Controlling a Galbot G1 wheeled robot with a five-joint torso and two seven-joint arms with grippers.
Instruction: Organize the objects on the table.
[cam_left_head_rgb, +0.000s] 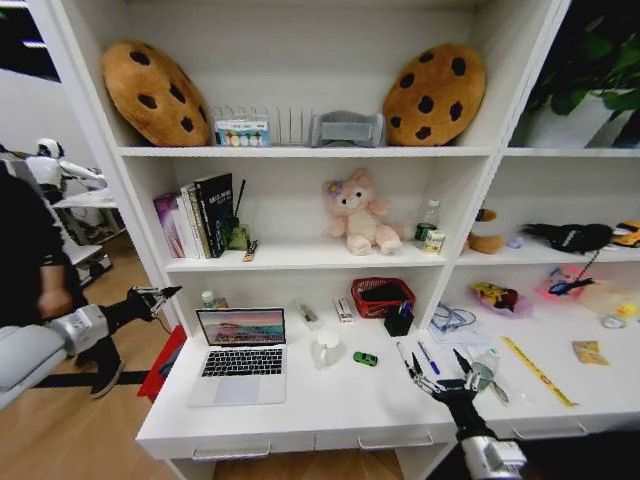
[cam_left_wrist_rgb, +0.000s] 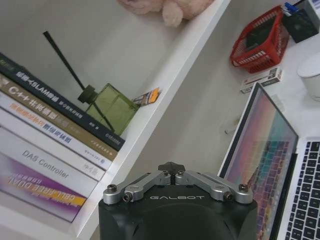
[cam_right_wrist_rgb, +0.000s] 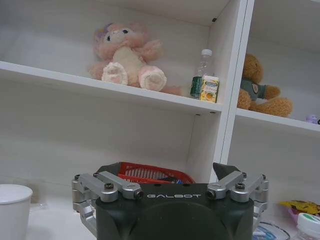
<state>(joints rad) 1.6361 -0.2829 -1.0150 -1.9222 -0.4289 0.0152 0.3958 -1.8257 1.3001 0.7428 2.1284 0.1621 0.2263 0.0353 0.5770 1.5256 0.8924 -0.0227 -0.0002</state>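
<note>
White bench (cam_left_head_rgb: 330, 405) under shelves: laptop (cam_left_head_rgb: 240, 355) near left edge, toy car (cam_left_head_rgb: 365, 358) mid-bench, pens (cam_left_head_rgb: 428, 357) just beyond the right gripper (cam_left_head_rgb: 440, 378), spread wide at the front edge and liable to scatter them; left gripper (cam_left_head_rgb: 165, 293), closed, off the left end.

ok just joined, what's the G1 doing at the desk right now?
Nothing is being held. The right hand hangs open above the front of the long white desk, near the loose pens. The left hand looks shut, raised off the desk's left end beside the open thin silver laptop. The tiny green toy car, black pen cup and red wire basket sit untouched.
</note>
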